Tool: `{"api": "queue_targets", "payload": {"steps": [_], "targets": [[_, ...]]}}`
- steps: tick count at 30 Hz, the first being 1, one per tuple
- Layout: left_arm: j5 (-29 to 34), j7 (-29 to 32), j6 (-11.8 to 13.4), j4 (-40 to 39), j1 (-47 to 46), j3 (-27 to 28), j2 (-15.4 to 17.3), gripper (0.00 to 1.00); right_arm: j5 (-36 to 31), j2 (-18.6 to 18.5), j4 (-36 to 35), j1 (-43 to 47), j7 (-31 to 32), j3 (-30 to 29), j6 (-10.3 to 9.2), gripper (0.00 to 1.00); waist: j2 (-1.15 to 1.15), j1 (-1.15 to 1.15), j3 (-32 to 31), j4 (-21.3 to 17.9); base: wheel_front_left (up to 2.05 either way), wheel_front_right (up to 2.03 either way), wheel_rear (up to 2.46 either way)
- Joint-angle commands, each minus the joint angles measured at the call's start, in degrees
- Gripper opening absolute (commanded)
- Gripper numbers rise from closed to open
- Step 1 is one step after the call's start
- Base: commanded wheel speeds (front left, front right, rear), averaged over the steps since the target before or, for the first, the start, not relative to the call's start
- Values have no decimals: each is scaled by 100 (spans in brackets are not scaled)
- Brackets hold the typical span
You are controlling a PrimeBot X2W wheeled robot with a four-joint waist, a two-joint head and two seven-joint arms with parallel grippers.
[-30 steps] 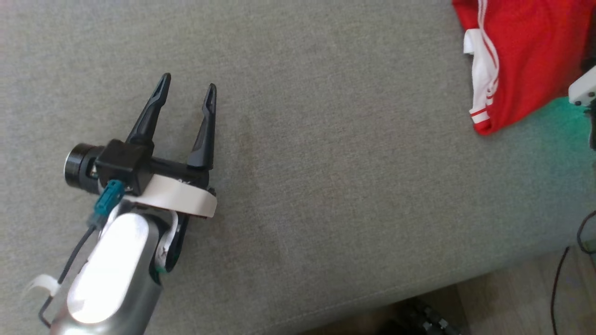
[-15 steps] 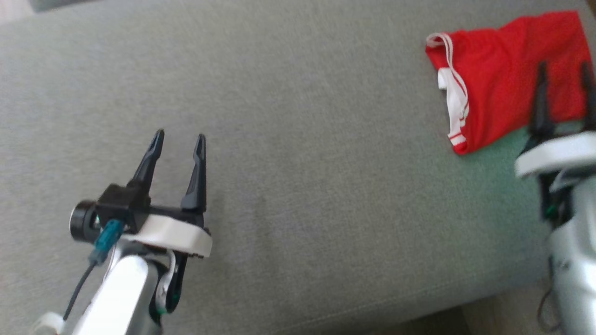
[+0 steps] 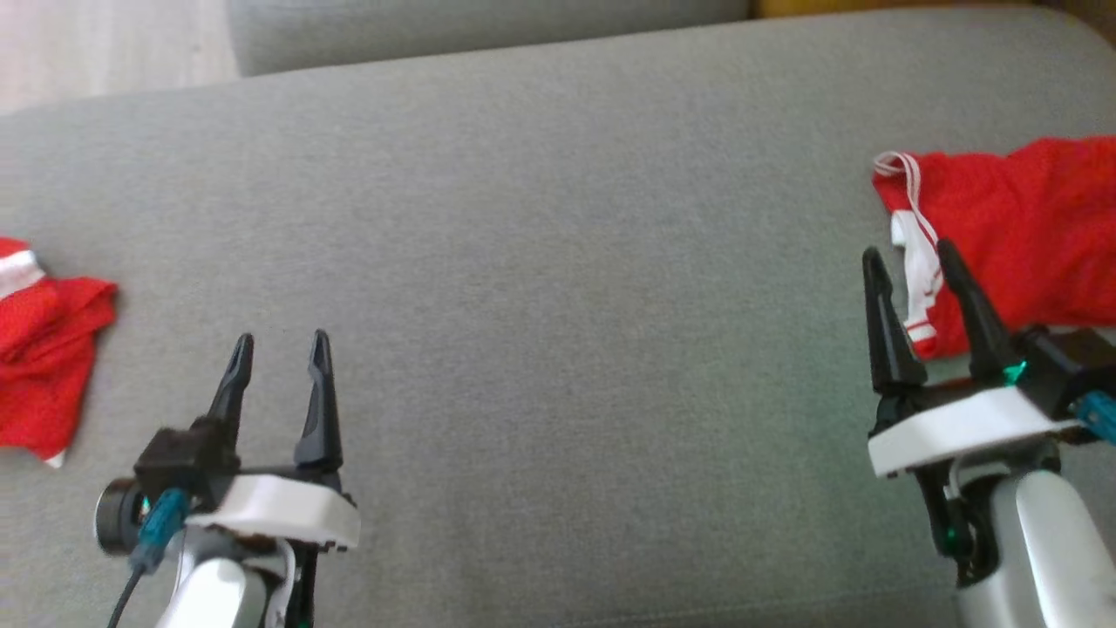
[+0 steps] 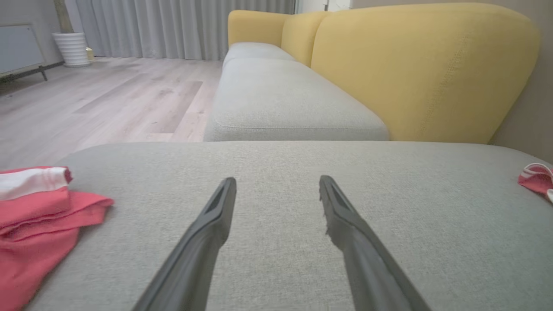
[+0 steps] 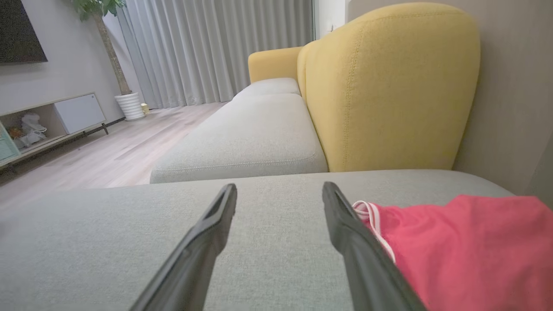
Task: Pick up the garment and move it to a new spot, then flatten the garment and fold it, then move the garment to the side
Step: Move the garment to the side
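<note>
A red garment with white trim (image 3: pixel 1020 227) lies crumpled at the right end of the grey sofa seat (image 3: pixel 558 262); in the right wrist view the red garment (image 5: pixel 466 246) lies just right of my fingers. My right gripper (image 3: pixel 907 253) is open and empty, its tips at the garment's near left edge, whether touching I cannot tell. A second red garment (image 3: pixel 44 366) lies bunched at the seat's left edge, also red garment (image 4: pixel 34 216) in the left wrist view. My left gripper (image 3: pixel 281 340) is open and empty over bare cushion, right of that pile.
A yellow backrest (image 4: pixel 423 73) rises behind the seat, with another grey cushion (image 4: pixel 281 95) beyond. Wooden floor (image 4: pixel 99 99) lies off the seat's left side. A low TV cabinet (image 5: pixel 47 125) and a white planter (image 5: pixel 129 106) stand far off by the curtains.
The head camera has swung, so the whole picture shifted. My right gripper has come fully into view beside the right garment, and the left pile now shows. Both grippers stay open.
</note>
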Motion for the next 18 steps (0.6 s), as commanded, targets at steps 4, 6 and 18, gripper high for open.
{"api": "queue_targets", "payload": {"steps": [4, 6, 18], "targets": [[-68, -7, 88, -280, 91, 313, 202, 100, -69, 61, -477, 262, 158, 107, 37, 100, 0, 1, -313, 209, 0, 0, 0], [-95, 15, 93, -305, 200, 320, 234, 100, -91, 87, -566, 428, 220, 89, 37, 100, 0, 1, -415, 221, 0, 0, 0], [-135, 221, 137, -454, 730, 237, 406, 100, -234, 155, -932, 1122, 542, -98, 37, 100, 0, 1, -877, 215, 0, 0, 0]]}}
